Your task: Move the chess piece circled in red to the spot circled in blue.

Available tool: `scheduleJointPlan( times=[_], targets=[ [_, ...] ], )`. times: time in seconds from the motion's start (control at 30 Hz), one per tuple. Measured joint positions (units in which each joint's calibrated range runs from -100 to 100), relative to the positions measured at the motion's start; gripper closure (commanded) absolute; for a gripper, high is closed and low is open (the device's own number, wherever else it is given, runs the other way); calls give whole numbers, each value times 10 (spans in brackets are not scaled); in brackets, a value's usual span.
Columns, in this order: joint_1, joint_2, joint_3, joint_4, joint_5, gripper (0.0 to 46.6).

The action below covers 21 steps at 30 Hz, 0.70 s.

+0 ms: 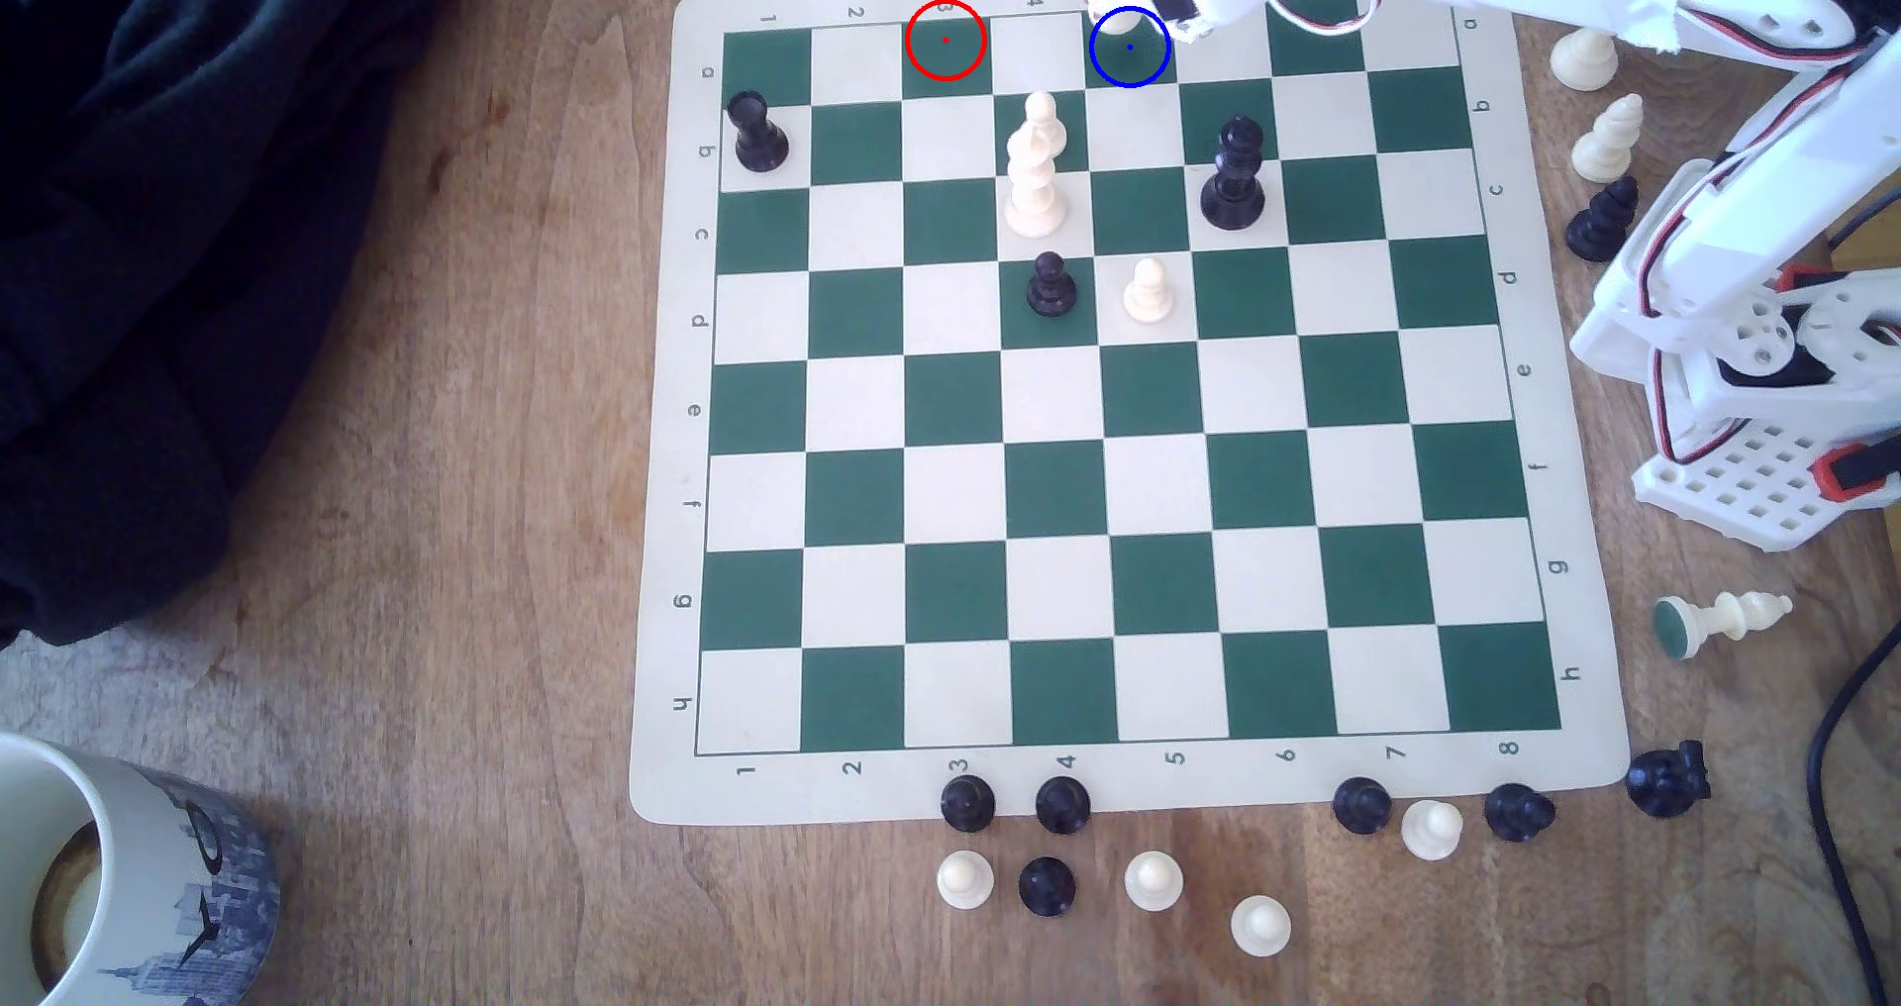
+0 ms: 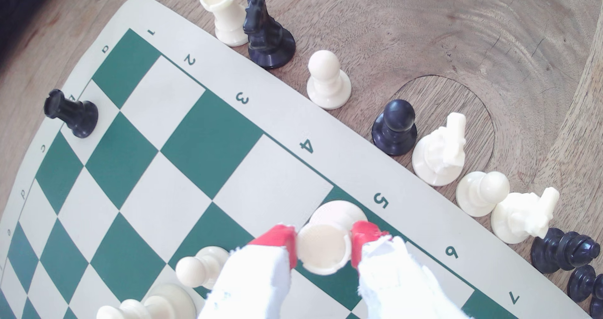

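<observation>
Exterior view: the gripper (image 1: 1132, 14) hangs over the blue-ringed spot (image 1: 1130, 65), two squares to the exterior view's right of the vacant red-ringed square (image 1: 945, 39); the rook is barely visible beneath it.

Wrist view: red fingertips (image 2: 277, 237) pinch the cream rook (image 2: 323, 250) by its head. It is tilted between them, its base on the green square by the border numeral 5 (image 2: 380, 200), so release looks next.
</observation>
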Motion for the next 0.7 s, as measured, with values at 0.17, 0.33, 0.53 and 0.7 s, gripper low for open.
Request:
scheduleJointPlan(
  times=[0.17,0.33,0.53,0.7],
  targets=[
    [0,28,0,-11,0,448],
    [0,44,0,-18,0,448],
    [1,55,-1,-19,-1,447],
    [2,57,-2,-20,-2,324]
  ],
)
